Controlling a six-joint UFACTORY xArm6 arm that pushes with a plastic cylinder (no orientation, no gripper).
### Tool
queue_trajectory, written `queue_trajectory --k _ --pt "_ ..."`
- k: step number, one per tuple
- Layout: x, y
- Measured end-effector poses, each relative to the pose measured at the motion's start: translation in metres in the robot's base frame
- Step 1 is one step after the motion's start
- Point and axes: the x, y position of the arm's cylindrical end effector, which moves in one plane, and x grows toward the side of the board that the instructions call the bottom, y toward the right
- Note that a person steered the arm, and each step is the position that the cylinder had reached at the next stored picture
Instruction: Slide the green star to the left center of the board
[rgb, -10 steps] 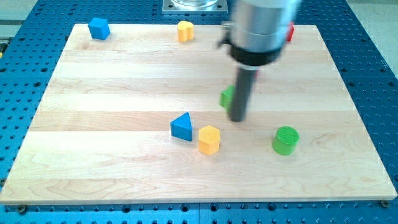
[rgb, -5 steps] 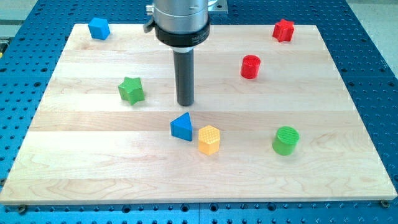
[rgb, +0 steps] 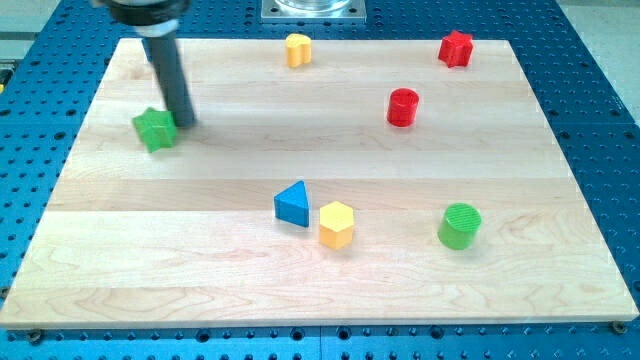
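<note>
The green star (rgb: 154, 130) lies on the wooden board (rgb: 200, 250) at the view's left, a little above mid height. My tip (rgb: 184, 123) stands right against the star's right side, touching or nearly touching it. The dark rod rises from there toward the view's top left.
A blue triangle (rgb: 292, 204) and a yellow hexagon (rgb: 337, 223) sit together at the lower middle. A green cylinder (rgb: 459, 226) is at the lower right. A red cylinder (rgb: 403, 107), a red star (rgb: 456, 48) and a yellow block (rgb: 297, 49) lie toward the view's top.
The green star has slid from the board's middle to the left side. My tip followed it leftward. The blue cube at the top left is now hidden behind the arm.
</note>
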Motion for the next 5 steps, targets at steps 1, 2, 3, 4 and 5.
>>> queue_trajectory --k 1,2,3,4,5 --pt "0.015 -0.016" --pt "0.032 -0.014" --pt "0.022 0.070" --pt "0.050 0.042" --pt "0.073 0.008"
